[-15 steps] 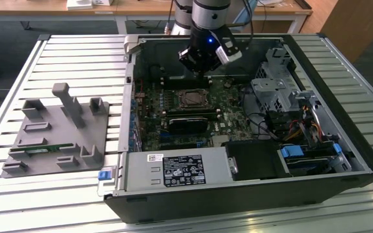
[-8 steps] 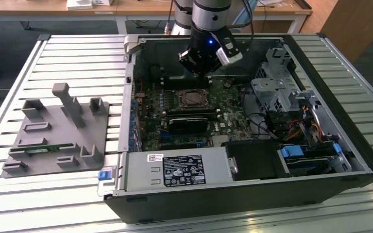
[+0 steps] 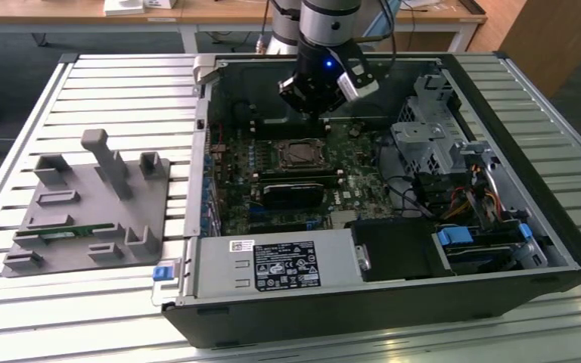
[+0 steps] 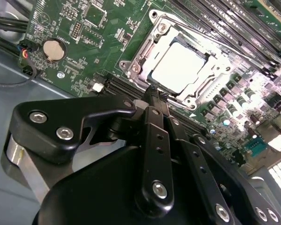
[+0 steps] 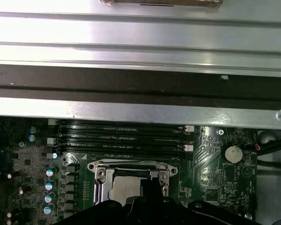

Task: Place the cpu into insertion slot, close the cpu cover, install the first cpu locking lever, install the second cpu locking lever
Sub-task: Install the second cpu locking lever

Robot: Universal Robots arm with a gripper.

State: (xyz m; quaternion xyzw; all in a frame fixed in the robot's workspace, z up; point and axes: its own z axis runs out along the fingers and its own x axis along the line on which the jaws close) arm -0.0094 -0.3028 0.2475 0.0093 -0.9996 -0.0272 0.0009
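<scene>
The black two-fingered tool hangs inside the open black computer case, just above the green-black motherboard. In the second wrist view its fingers are pressed together into one narrow tip, closed on nothing, and that tip sits at the edge of the small square socket with a silver metal rim, the insertion slot. The cpu, a flat square chip with a dull silver-grey top, lies in that slot directly ahead of the tool. The thin silver metal frame of the cpu cover lies flat around the chip, whose top shows through its window. In the first wrist view the same chip lies just beyond the tool, with long dark memory slots farther out.

The case lies on a surface of pale ribbed metal slats. On that surface, well off to the exterior view's left of the tool, rests a grey moulded fixture tray with upright posts and a green strip lying in it. Behind the tool, beyond the surface, a wooden desk stands on a dark grey floor.
</scene>
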